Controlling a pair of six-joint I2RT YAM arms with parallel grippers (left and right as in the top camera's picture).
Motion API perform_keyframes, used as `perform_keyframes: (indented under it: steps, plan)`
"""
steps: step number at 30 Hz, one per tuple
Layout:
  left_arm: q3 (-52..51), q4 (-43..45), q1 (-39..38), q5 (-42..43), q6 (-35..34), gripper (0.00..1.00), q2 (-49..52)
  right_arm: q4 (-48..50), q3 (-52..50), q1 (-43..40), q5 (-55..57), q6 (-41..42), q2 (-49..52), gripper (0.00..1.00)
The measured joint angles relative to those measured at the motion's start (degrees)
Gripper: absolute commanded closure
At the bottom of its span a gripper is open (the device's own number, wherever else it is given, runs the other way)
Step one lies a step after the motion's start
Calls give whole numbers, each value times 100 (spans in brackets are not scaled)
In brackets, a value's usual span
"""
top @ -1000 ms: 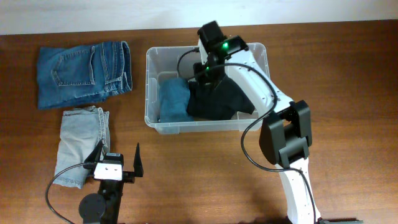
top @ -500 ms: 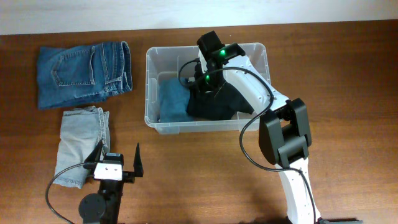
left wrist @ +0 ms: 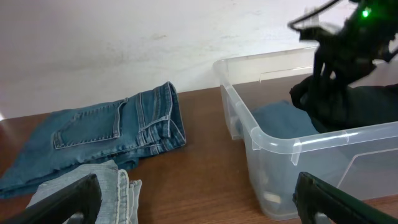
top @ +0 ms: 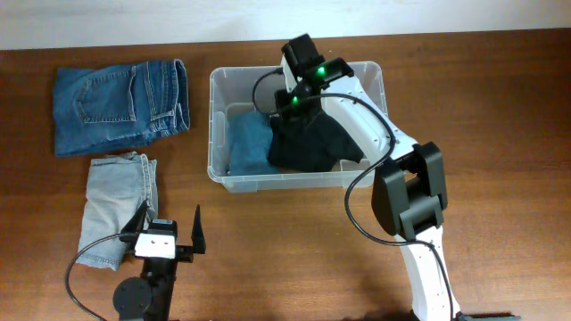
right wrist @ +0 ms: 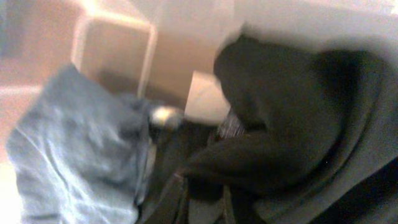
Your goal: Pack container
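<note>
"Since a blue garment (top: 248, 147) and a black garment (top: 312, 152) lie inside the container (top: 212, 125), would you call the packing half done?" asked the first observer.

"Roughly half, as a judgement," said the second. "The container sits at the far middle of the wooden table (top: 500, 80). The blue piece lies folded in its left part. The black one fills the right part, crumpled rather than flat. Outside, to the left, two pieces wait: folded dark blue jeans (top: 120, 105) at the far side, close to the bin, and light blue jeans (top: 116, 205) nearer the robot."

"And the arms?"

"The right arm reaches from its base at the near right, forward and leftward over the container's rim, wrist bent down. That puts the right gripper (top: 290, 111) inside the bin, above where the two garments meet. In the left wrist view the black cloth rises in a peak to it, but its jaws are slightly open at the black garment, not gripping it. Its own camera is blurred and shows only dark cloth close up beside the blue."

"The left one?"

"The left gripper (top: 170, 221) is held well above the table near the front edge, just right of the light blue jeans, fingers spread wide, holding nothing. Settling the black piece and bringing in both jeans looks like what remains."
</note>
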Motion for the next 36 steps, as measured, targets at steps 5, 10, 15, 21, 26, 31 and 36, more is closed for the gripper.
perform_keyframes:
  steps: [5,10,15,21,26,31,36]
  plan:
    - [0,0,0,0,0,1,0,160,96,-105,267,4,-11,84]
    - [0,0,0,0,0,1,0,264,96,-155,341,2,-9,84]
    - [0,0,0,0,0,1,0,249,94,-155,13,2,0,84]
    - [0,0,0,0,0,1,0,-199,87,-146,-800,2,52,84]
    - [0,0,0,0,0,1,0,-442,83,-94,-1377,4,92,84]
    - [0,-2,0,0,0,1,0,-428,92,-39,-2011,-94,92,84]
    - [0,0,0,0,0,1,0,-715,472,-66,-2109,-219,90,71]
